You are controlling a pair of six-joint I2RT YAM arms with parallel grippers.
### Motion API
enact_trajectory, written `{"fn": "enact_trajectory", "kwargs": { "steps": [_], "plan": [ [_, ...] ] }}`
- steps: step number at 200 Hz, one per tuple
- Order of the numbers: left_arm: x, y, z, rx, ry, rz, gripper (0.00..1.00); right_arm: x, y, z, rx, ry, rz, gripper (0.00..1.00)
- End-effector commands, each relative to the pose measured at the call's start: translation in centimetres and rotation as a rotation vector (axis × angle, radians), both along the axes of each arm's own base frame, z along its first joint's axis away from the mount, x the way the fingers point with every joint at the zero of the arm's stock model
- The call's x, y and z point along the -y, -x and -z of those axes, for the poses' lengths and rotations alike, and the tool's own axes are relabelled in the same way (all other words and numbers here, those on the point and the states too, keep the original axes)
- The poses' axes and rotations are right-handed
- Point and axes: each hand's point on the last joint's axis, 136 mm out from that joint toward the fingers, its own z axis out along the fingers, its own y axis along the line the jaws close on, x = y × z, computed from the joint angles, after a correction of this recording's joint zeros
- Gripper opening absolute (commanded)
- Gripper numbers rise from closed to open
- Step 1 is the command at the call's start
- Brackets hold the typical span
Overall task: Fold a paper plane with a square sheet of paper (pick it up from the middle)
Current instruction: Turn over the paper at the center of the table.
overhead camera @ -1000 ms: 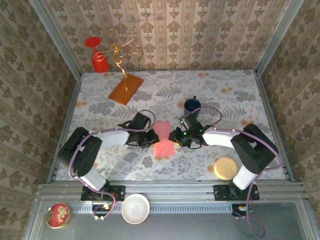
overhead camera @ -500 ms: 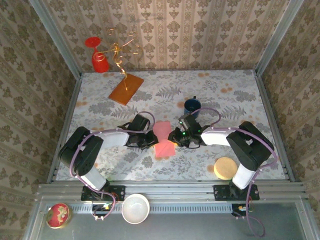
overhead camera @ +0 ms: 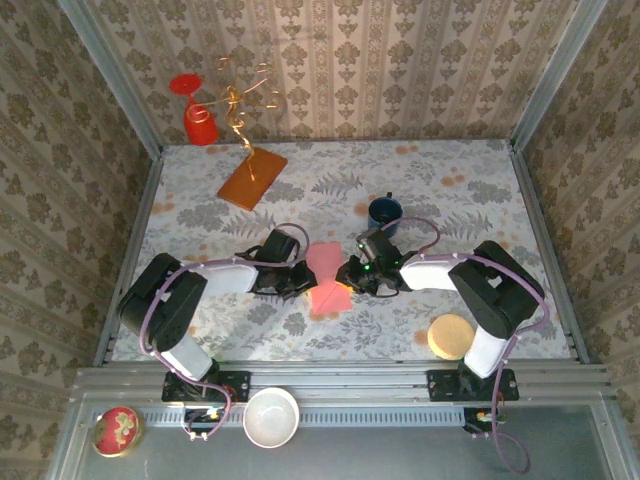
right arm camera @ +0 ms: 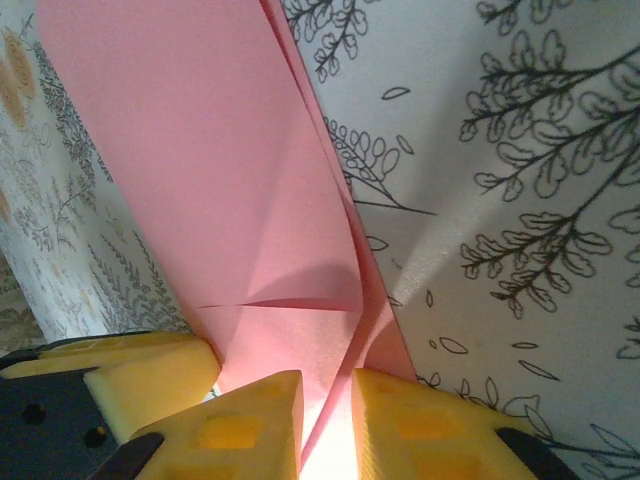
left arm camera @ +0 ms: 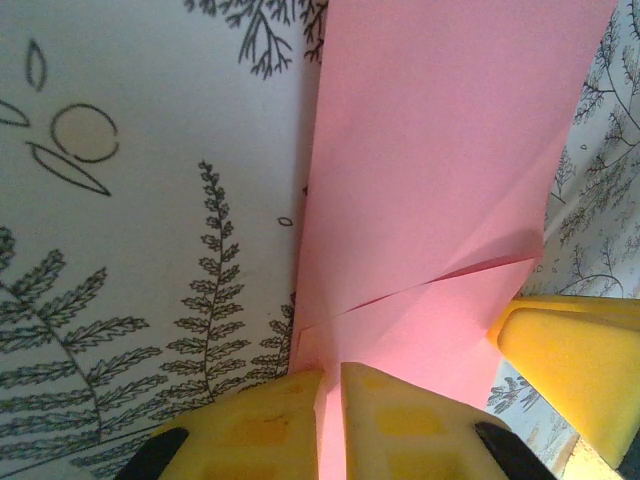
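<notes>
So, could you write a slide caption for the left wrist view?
Left claw pinches one edge of the folded pink paper, seen against the fern-print table.

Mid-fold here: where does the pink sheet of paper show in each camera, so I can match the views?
Top external: sheet of paper at table centre, just nearer than the blue cup.
Left wrist: upper right, tapering down into the left hand.
Right wrist: upper left, running down into the right hand.
Shared landmark: the fern-print table cover.

Fern-patterned table (overhead camera: 250, 335); an orange board (overhead camera: 252, 178) at far left; a blue mug (overhead camera: 384, 212) mid-right; a tan disc (overhead camera: 450, 336) near right; pink paper (overhead camera: 327, 282) in the middle
</notes>
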Motion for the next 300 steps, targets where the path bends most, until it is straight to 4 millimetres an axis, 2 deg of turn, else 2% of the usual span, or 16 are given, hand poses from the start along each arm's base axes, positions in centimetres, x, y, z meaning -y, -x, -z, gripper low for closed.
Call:
{"fn": "enact_trajectory", "kwargs": {
  "steps": [1,40,136,191,216,250,267,300],
  "plan": [
    [-1.7,1.4,2.2,-0.070,-0.073,-0.024,0.14,-1.0,-0.3,-0.2,0.008,-0.032,-0.013,0.22],
    [-1.7,1.4,2.1,-0.066,-0.072,-0.024,0.14,-1.7,-0.3,-0.7,0.025,-0.075,-0.027,0.22],
    [-1.5,0.8,1.0,-0.044,-0.057,-0.032,0.14,-2.2,0.4,0.1,0.017,-0.081,-0.046,0.21],
    [-1.2,-0.1,-0.9,-0.012,-0.003,-0.050,0.17,-2.3,0.2,0.0,0.041,-0.072,-0.063,0.11],
    [-2.0,-0.7,-2.4,0.031,0.031,-0.077,0.23,-2.2,-0.6,-1.9,0.128,-0.071,-0.074,0.07],
    [-2.8,-1.7,-5.8,0.115,0.145,-0.106,0.35,-2.1,-2.0,-6.5,0.288,-0.110,-0.087,0.06],
    [-2.5,-2.2,-8.2,0.175,0.214,-0.097,0.45,-2.1,-2.6,-9.1,0.352,-0.161,-0.089,0.06],
    [-1.5,-2.6,-12.8,0.289,0.343,-0.067,0.73,-2.3,-3.6,-13.7,0.435,-0.282,-0.097,0.06]
  ]
}}
